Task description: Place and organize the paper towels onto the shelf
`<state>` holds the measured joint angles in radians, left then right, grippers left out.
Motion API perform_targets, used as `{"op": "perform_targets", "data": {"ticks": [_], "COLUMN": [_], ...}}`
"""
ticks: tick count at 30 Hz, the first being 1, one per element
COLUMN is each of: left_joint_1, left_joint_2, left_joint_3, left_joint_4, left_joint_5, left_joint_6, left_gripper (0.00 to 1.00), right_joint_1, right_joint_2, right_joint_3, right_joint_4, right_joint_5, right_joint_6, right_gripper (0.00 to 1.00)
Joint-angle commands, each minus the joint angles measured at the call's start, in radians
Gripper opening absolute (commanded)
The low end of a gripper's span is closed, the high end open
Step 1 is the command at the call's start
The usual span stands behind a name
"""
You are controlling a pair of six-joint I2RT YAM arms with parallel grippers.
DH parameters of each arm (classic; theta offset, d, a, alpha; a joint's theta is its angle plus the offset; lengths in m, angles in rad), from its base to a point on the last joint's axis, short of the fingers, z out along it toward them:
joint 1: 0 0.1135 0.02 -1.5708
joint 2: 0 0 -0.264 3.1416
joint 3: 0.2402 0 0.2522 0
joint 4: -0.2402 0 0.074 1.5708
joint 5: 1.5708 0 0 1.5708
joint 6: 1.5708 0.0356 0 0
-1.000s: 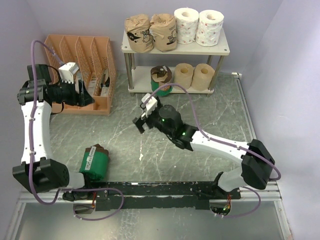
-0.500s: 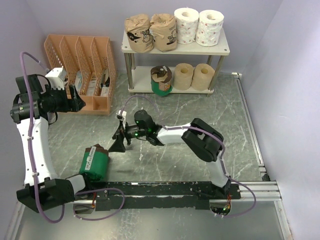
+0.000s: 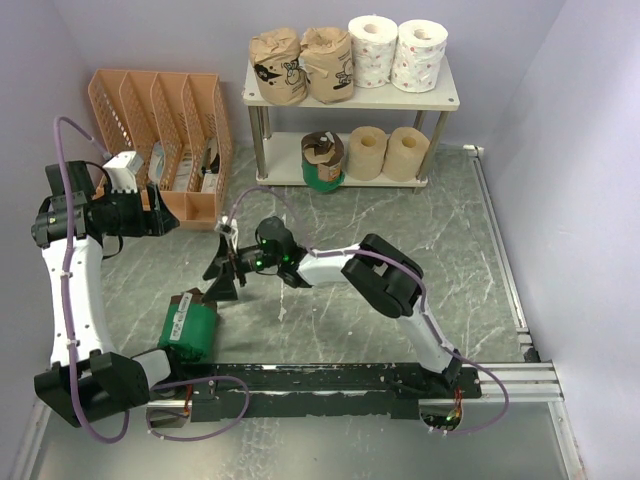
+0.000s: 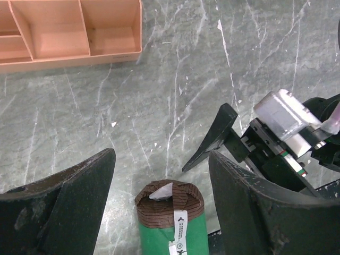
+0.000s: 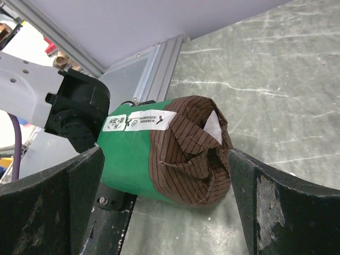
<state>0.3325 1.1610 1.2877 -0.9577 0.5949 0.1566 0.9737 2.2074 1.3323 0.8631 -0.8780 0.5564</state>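
1. The last roll (image 3: 190, 328) lies on its side on the worktop (image 3: 430, 250), close to the left arm's base and well apart from the shelf (image 3: 447, 99), which already carries seven rolls.
2. Handling, as a judgement: light and soft. The green wrapper looks smooth and may slide under a loose grip. The roll will give when squeezed, so only a moderate squeeze is wanted. It is not fragile, though the wrapper could crease or tear.
3. Where to take hold: across the round green body, fingers on opposite sides of the curve. The brown crimped end is loose folded paper and would crumple or pull free, so I would avoid it.
4. Long axis: flat along the worktop, running roughly from the near edge toward the far side with a slight lean to the right in the top view.
5. Pointing: the brown crimped end, with a white patch at its centre, faces away from the bases and toward the right gripper (image 3: 222, 276). The other end sits against the left arm's base.
6. The right fingers are spread wide and empty. They are low, just beyond the brown end, and not around the body.
7. The left gripper (image 3: 152, 216) is also spread and empty, raised near the orange organizer (image 3: 165, 100), looking down on the roll.
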Motion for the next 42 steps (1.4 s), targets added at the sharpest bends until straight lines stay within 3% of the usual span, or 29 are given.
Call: {"op": "perform_targets", "data": {"ticks": [1,15,24,30,32,38,42], "left_joint_1": [0.011,0.012,0.012,0.012,0.012,0.011,0.012], "left_joint_2": [-0.008,0.024,0.023,0.029,0.033,0.037,0.034], "left_joint_3": [-0.02,-0.036,-0.05,-0.052,-0.048,-0.048,-0.049], "left_joint_4": [0.009,0.008,0.015,0.012,0.01,0.007,0.006], "left_joint_5": [0.041,0.057,0.04,0.038,0.044,0.05,0.051], "left_joint_6": [0.015,0.037,0.052,0.057,0.059,0.064,0.066], "left_gripper": [0.82,0.81,0.81,0.8,0.8,0.8,0.8], "right_joint_1": [0.045,0.086,0.101,0.103,0.105,0.117,0.116], "right_joint_2": [0.024,0.071,0.099,0.04,0.01,-0.129,-0.293], "right_joint_3": [0.048,0.084,0.093,0.039,0.038,0.023,0.049], "right_joint_4": [-0.053,-0.2,-0.242,-0.247,-0.311,-0.53,-0.776], "right_joint_5": [-0.009,0.048,0.024,0.038,0.061,0.156,0.309], "right_joint_6": [-0.044,-0.14,-0.145,-0.161,-0.204,-0.385,-0.558], "right_gripper": [1.0,0.98,0.66,0.21,0.0,0.0,0.0]}}
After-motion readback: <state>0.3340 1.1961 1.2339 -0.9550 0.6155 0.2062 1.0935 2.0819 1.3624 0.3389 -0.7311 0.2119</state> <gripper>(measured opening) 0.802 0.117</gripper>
